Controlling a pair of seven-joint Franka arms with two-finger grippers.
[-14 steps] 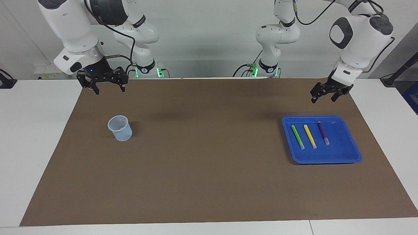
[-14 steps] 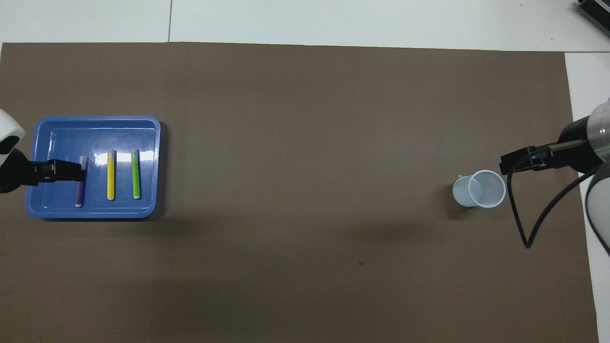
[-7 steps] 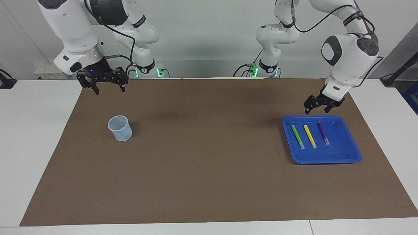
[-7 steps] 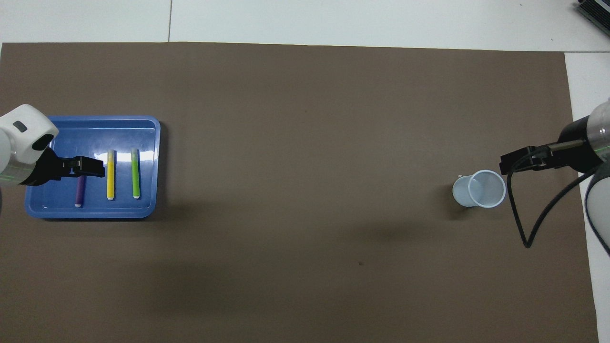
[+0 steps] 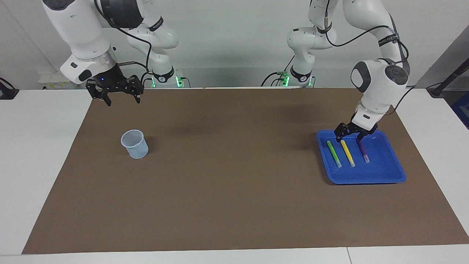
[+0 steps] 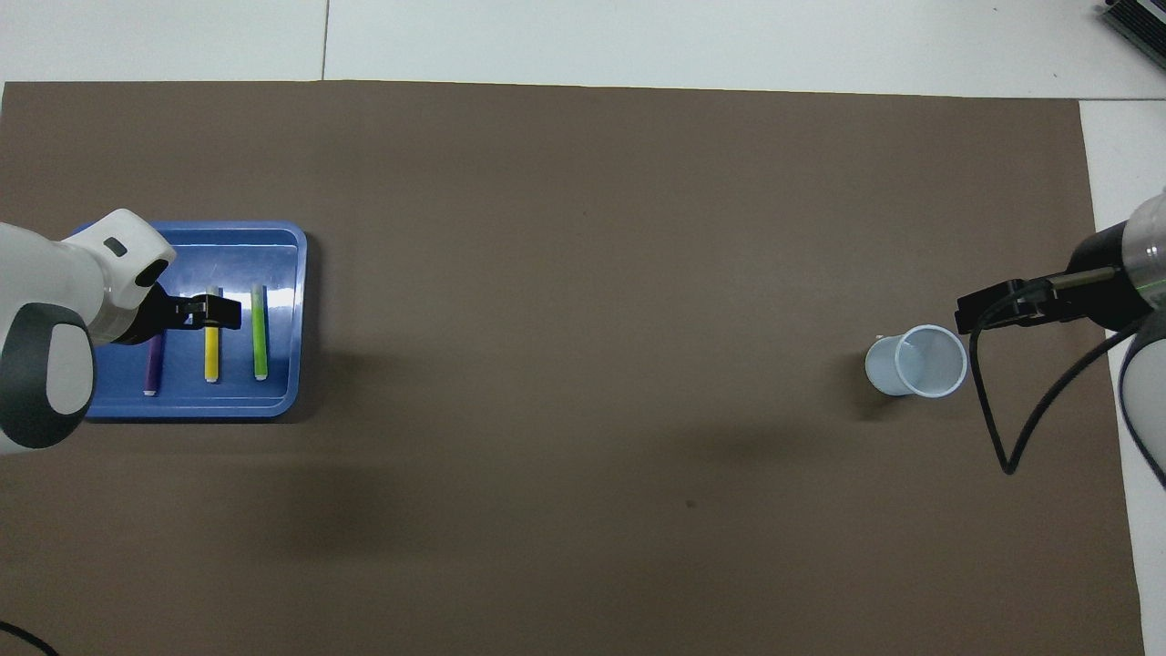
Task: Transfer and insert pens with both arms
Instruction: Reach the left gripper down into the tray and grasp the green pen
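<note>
Three pens lie side by side in a blue tray (image 5: 366, 179) (image 6: 273, 402) at the left arm's end of the table: green (image 5: 334, 154) (image 6: 260, 343), yellow (image 5: 348, 153) (image 6: 211, 357) and purple (image 5: 363, 150) (image 6: 153, 364). My left gripper (image 5: 349, 137) (image 6: 215, 312) hangs open low over the tray, above the yellow pen and touching nothing. My right gripper (image 5: 124, 102) (image 6: 989, 307) waits open in the air at the right arm's end, holding nothing.
A pale translucent cup (image 5: 135, 144) (image 6: 915, 362) stands upright on the brown mat (image 5: 234, 183) at the right arm's end, below and a little off from the right gripper. White table borders the mat on three sides.
The left arm has swung down and inward, from higher above the tray to low over the yellow pen. The right arm, cup and pens have not moved.
</note>
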